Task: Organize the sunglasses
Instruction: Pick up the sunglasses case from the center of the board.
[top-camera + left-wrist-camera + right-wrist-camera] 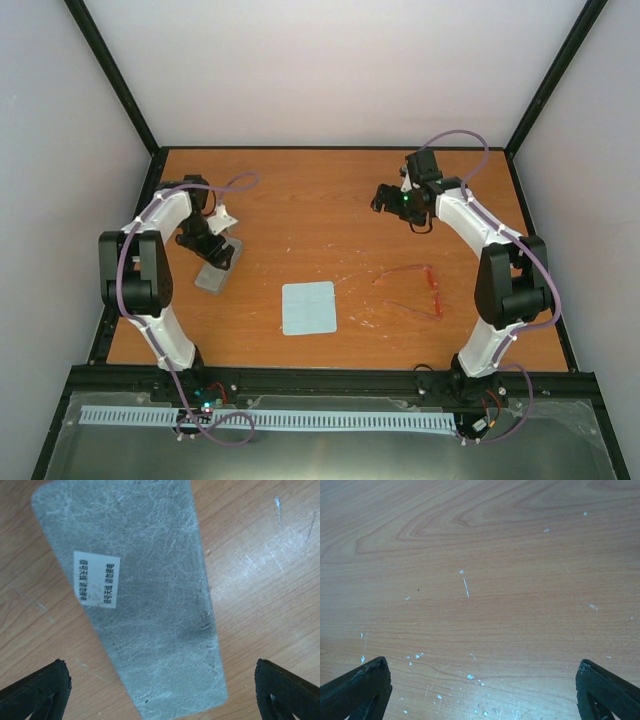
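The sunglasses (418, 288), with a thin red-pink frame and slim arms spread open, lie on the wooden table at the right, in the top view only. My left gripper (212, 250) hangs open just above the grey case (219, 267) at the left. In the left wrist view the case (145, 600) fills the middle, its white label up, between my two wide-apart fingertips (45, 685). My right gripper (395, 203) is open and empty over bare wood at the far right, well behind the sunglasses. Its wrist view shows only tabletop between the fingertips (607, 685).
A pale blue square cloth (308, 307) lies flat at the front centre, between the case and the sunglasses. Black frame posts and white walls close in the table on three sides. A white slotted rail (270, 420) runs along the near edge below the arm bases.
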Controlling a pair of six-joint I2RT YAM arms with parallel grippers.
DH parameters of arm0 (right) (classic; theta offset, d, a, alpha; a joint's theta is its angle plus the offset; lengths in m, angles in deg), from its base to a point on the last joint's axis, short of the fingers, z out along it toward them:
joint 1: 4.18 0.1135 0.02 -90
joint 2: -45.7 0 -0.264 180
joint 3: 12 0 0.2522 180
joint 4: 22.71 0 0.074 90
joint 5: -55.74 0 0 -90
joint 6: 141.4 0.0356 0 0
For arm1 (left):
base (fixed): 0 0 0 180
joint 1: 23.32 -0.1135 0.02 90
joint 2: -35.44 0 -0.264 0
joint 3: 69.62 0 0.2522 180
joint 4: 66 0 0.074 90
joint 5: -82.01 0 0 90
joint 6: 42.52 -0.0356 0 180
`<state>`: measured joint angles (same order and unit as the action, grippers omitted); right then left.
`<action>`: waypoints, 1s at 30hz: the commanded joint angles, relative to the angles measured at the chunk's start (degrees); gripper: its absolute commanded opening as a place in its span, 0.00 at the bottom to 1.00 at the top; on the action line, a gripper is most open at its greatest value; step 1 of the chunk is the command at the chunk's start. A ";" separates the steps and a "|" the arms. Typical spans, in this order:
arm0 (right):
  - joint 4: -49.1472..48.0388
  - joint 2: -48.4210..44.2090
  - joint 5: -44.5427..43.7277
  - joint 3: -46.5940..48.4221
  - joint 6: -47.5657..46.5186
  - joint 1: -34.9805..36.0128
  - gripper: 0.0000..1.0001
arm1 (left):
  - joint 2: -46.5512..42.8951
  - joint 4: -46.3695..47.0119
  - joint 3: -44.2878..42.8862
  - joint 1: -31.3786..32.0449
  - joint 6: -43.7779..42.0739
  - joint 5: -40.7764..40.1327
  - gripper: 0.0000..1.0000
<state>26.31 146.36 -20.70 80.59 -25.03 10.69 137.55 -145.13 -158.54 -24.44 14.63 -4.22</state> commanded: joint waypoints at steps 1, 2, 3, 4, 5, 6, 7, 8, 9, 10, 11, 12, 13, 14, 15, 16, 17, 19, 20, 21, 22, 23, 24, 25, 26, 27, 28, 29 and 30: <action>0.36 -1.18 0.32 -1.05 0.56 0.28 0.98 | 0.92 1.36 0.28 1.54 1.78 -1.41 1.00; 0.29 -1.29 0.32 -1.19 0.65 0.32 0.98 | 1.09 1.74 0.50 1.83 2.01 -1.66 0.99; 0.25 -1.37 0.32 -1.34 0.66 0.30 0.98 | 1.39 1.95 0.81 2.09 2.37 -1.78 0.99; 0.24 -1.38 0.37 -1.41 0.62 0.28 0.98 | 1.61 2.18 1.13 2.42 2.65 -1.83 0.99; 0.24 -1.49 0.42 -1.47 0.58 0.25 0.98 | 1.87 2.36 1.39 2.70 3.03 -2.07 0.99; 0.24 -1.53 0.46 -1.56 0.61 0.26 0.98 | 2.22 2.54 1.63 3.05 3.57 -2.55 1.00; 0.18 -1.57 0.54 -1.59 0.53 0.28 0.98 | 2.49 2.74 1.91 3.26 3.97 -2.96 1.00; 0.16 -1.60 0.60 -1.65 0.45 0.32 0.98 | 2.70 3.02 2.06 3.39 4.34 -3.25 1.00; 0.17 -1.62 0.65 -1.66 0.38 0.29 0.98 | 2.74 3.51 2.29 3.41 4.69 -3.55 1.00; 0.09 -1.64 0.66 -1.66 0.30 0.26 0.98 | 2.77 3.98 2.58 3.41 4.90 -3.85 1.00; 0.07 -1.67 0.67 -1.66 0.20 0.32 0.98 | 2.67 4.62 3.07 3.41 4.98 -4.37 1.00; 0.07 -1.64 0.80 -1.66 0.11 0.26 0.98 | 2.59 5.13 3.54 3.40 4.98 -4.99 1.00; 0.02 -1.69 0.95 -1.66 0.02 0.27 0.98 | 2.57 5.57 3.98 3.41 4.99 -5.66 1.00; -0.06 -1.71 1.08 -1.66 -0.07 0.28 0.97 | 2.50 6.07 4.44 3.37 5.08 -6.30 1.00; -0.10 -1.73 1.28 -1.70 -0.15 0.31 0.96 | 2.44 6.54 4.87 3.41 5.08 -6.88 0.99; -0.18 -1.71 1.41 -1.74 -0.23 0.26 0.95 | 2.36 6.98 5.23 3.41 5.11 -7.33 0.99; -0.26 -1.73 1.65 -1.80 -0.34 0.30 0.94 | 2.36 7.36 5.42 3.41 5.15 -7.59 0.97; -0.36 -1.73 2.04 -1.83 -0.44 0.32 0.91 | 2.35 7.63 5.46 3.41 5.44 -7.81 0.90; -0.45 -1.78 2.21 -1.86 -0.51 0.29 0.90 | 2.39 7.68 5.34 3.41 5.64 -7.81 0.87; -0.47 -1.80 2.39 -1.98 -0.53 0.27 0.88 | 2.40 7.56 5.18 3.41 5.86 -7.79 0.83; -0.61 -1.87 2.57 -1.98 -0.56 0.30 0.86 | 2.40 7.55 5.12 3.41 6.02 -7.69 0.80; -0.63 -1.83 2.71 -2.07 -0.68 0.29 0.83 | 2.33 7.58 4.91 3.37 6.03 -7.67 0.78; -0.78 -1.94 2.90 -2.14 -0.70 0.26 0.80 | 2.17 7.55 4.66 3.41 6.06 -7.56 0.76; -0.89 -2.01 3.02 -2.18 -0.73 0.26 0.78 | 1.95 7.57 4.33 3.41 6.05 -7.51 0.75; -0.98 -2.04 3.07 -2.20 -0.79 0.25 0.77 | 1.81 7.46 3.93 3.41 6.03 -7.38 0.74; -1.04 -2.08 3.19 -2.19 -0.82 0.25 0.76 | 1.69 7.24 3.48 3.41 6.01 -7.21 0.72; -1.12 -2.03 3.34 -2.19 -0.83 0.31 0.74 | 1.55 7.00 2.94 3.41 5.95 -6.82 0.70; -1.35 -2.11 3.72 -2.19 -0.95 0.33 0.70 | 1.43 6.88 2.00 3.41 5.88 -6.11 0.68; -1.66 -2.12 4.33 -2.26 -1.02 0.33 0.67 | 1.29 6.75 1.20 3.41 5.88 -5.10 0.65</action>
<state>25.90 146.26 -18.21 79.25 -25.64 10.69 139.84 -138.48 -153.31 -21.27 20.01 -10.74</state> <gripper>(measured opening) 0.715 0.749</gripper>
